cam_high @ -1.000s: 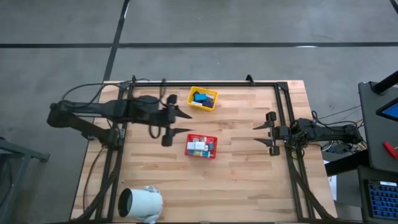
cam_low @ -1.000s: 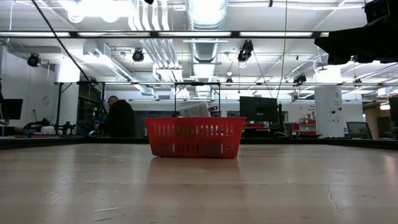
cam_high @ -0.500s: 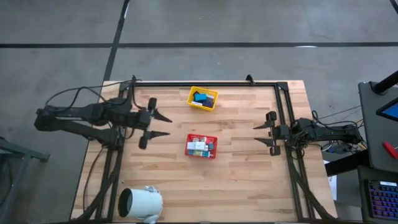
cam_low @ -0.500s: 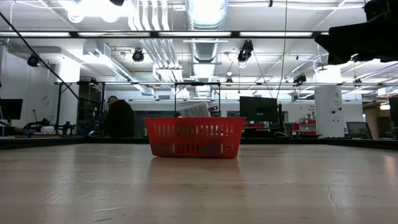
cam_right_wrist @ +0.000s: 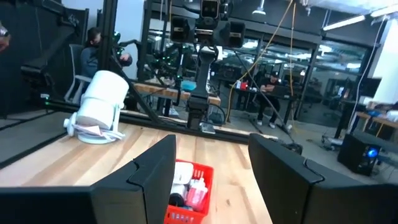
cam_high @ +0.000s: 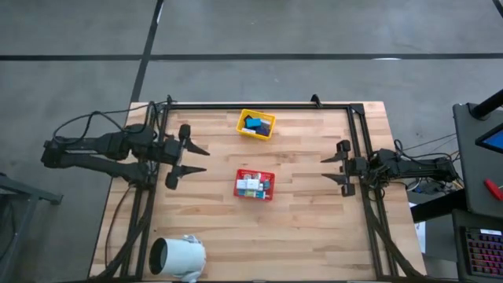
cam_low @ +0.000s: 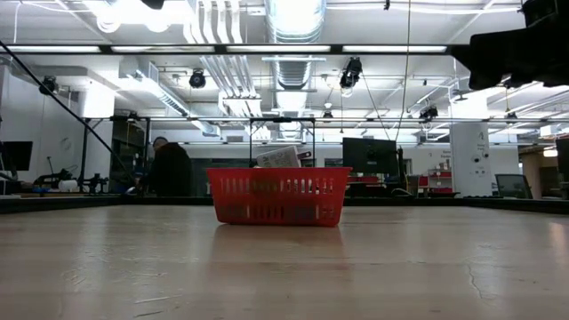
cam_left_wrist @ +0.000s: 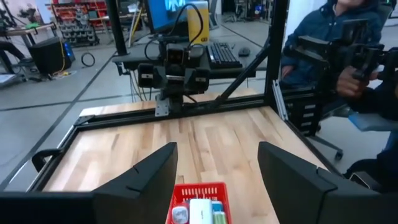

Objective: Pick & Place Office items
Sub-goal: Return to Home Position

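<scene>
Left gripper (cam_high: pixel 207 159) and right gripper (cam_high: pixel 321 169) both open, empty, at opposite ends of wooden table (cam_high: pixel 299 224), workshop (cam_low: pixel 373 107) beyond

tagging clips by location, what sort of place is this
Probably a robotics lab or workshop: exposed ceiling ducts, benches with monitors behind, and a metal-framed wooden table carrying two robot arms.
</scene>
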Tool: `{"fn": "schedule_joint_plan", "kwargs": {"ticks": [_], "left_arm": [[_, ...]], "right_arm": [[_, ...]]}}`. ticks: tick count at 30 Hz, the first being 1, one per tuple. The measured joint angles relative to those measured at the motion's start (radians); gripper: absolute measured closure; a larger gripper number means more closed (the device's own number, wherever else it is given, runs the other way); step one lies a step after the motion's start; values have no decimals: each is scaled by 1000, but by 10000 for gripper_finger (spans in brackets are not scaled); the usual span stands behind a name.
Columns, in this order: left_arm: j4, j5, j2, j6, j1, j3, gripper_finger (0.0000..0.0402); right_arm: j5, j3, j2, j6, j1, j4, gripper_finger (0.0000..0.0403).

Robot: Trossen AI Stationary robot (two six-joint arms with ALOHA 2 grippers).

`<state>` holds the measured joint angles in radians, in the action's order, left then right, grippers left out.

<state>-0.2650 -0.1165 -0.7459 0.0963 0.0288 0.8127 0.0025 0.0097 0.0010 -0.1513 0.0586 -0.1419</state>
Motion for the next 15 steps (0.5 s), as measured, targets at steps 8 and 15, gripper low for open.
{"fn": "schedule_joint_plan", "kwargs": {"ticks": [8,15], "left_arm": [[34,10,4,3,-1,21,174],[35,11,10,11,-1,35,174]], "right_arm": [[94,0,0,-32,-1,-17,202],[104,0,0,-2,-1,-64,202]]}}
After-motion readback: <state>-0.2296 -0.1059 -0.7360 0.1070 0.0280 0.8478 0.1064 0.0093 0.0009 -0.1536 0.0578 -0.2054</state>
